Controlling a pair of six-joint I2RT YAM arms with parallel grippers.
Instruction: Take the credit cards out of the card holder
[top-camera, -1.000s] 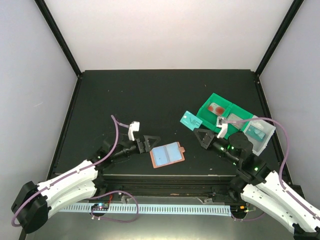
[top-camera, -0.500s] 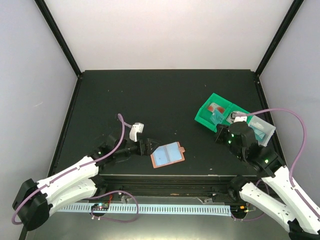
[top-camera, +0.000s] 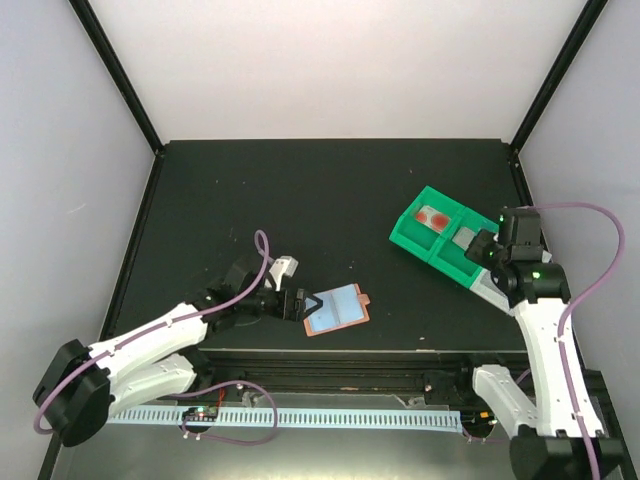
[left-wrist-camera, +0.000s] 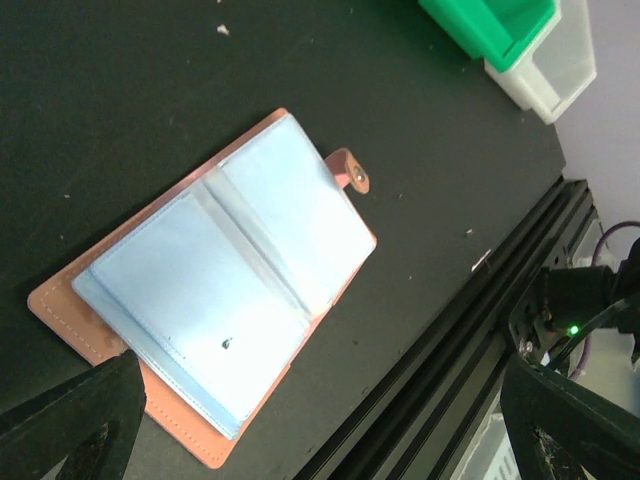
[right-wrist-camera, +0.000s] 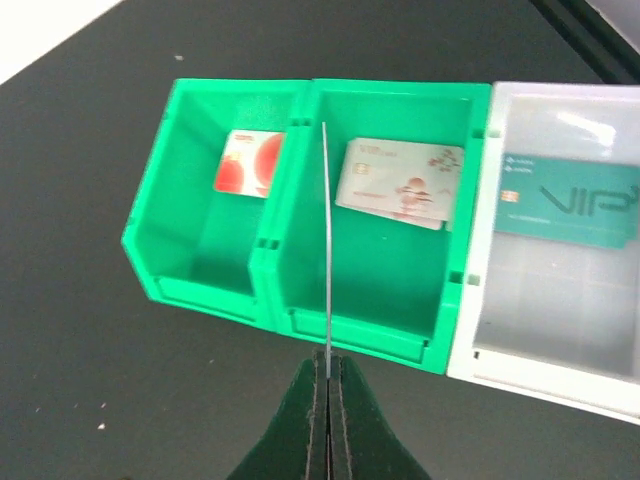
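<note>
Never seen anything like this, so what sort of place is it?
Likely a robot lab test cell: a black table walled by white panels, two robot arms mounted at its near edge, and only props: a card holder and green bins.

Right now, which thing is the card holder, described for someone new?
On the black table, look near the front edge, left of the green bins. The card holder lies open and flat there: terracotta border, light blue lining, small brown tab, unlike those bins.
</note>
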